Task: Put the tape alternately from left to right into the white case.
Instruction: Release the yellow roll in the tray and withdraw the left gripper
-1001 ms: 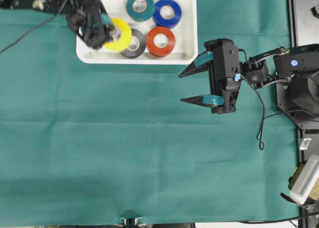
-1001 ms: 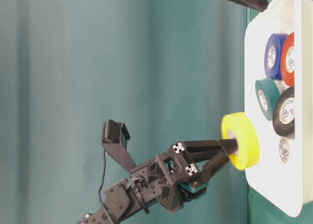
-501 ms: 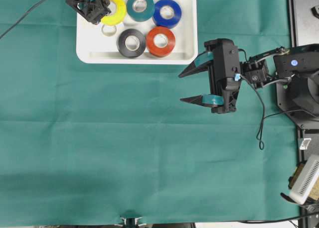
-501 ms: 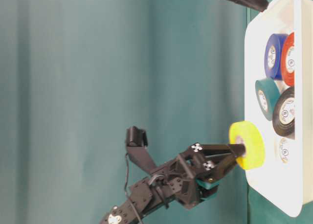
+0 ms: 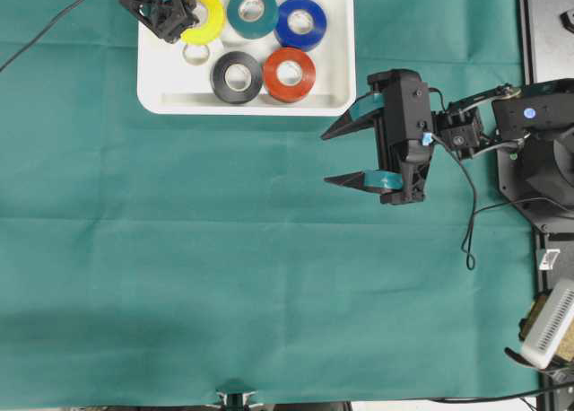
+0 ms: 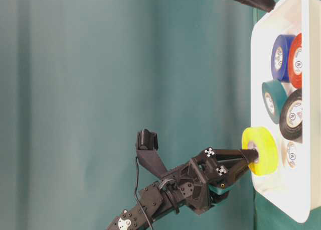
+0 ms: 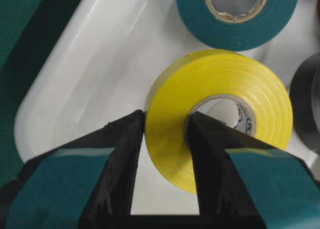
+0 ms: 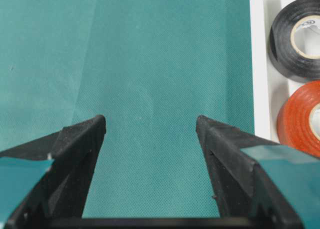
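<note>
We read this as the placing step: our left gripper [image 7: 165,154] pinches the yellow tape [image 7: 220,114] over the white case [image 5: 336,70], at eleven o'clock. Next: lower, release. The right gripper [image 5: 345,155] waits wide, empty.

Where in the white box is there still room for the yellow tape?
The white case is bare along its left side, beside the black roll and the white roll. Its right half is crowded with the teal, blue and red rolls.

Tape rolls [image 5: 265,39] in case [image 5: 336,88], cloth [image 5: 269,267] under.
</note>
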Controlling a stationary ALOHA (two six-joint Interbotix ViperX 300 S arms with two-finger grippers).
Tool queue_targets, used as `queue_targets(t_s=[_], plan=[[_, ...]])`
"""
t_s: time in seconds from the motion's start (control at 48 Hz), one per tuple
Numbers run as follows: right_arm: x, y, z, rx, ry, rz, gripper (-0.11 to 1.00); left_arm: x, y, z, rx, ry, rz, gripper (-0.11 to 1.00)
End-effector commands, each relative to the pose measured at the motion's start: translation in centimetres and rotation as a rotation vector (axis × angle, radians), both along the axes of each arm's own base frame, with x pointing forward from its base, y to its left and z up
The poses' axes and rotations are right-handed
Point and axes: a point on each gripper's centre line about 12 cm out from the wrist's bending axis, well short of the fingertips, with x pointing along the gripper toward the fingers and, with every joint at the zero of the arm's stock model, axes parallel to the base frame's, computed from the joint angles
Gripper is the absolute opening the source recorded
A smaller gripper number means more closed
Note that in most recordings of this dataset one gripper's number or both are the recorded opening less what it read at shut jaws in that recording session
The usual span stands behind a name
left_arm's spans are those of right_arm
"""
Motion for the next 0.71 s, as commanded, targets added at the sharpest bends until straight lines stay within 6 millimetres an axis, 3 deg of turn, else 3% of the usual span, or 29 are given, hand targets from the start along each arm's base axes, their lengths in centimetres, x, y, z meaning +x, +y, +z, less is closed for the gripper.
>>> queue_targets(t_s=[0.0, 0.063, 0.146, 0.313, 0.501, 0.688], plan=[[0.2, 0.1, 0.8, 0.005, -0.03, 0.005, 0.68, 0.2, 0.2, 1.5, 0.022, -0.042, 0.001, -0.02], [0.2, 0.1, 0.8, 0.005, -0.03, 0.005, 0.68, 0.3, 0.0, 1.5, 0.022, -0.04, -0.005, 0.01], [0.2, 0.1, 0.8, 0.005, -0.03, 0.005, 0.68, 0.2, -0.1, 1.5, 0.023, -0.042, -0.006, 0.15], [0.2, 0.1, 0.8, 0.005, -0.03, 0.005, 0.68, 0.0, -0.5, 1.8, 0.028, -0.051, -0.012, 0.61], [0.3, 0.1, 0.8, 0.005, -0.032, 0.005, 0.68, -0.4, -1.8, 2.8, 0.038, -0.077, -0.034, 0.58], [0.4, 0.1, 0.9, 0.005, -0.035, 0.005, 0.68, -0.4, -4.9, 3.6, 0.044, -0.11, -0.1, 0.58]])
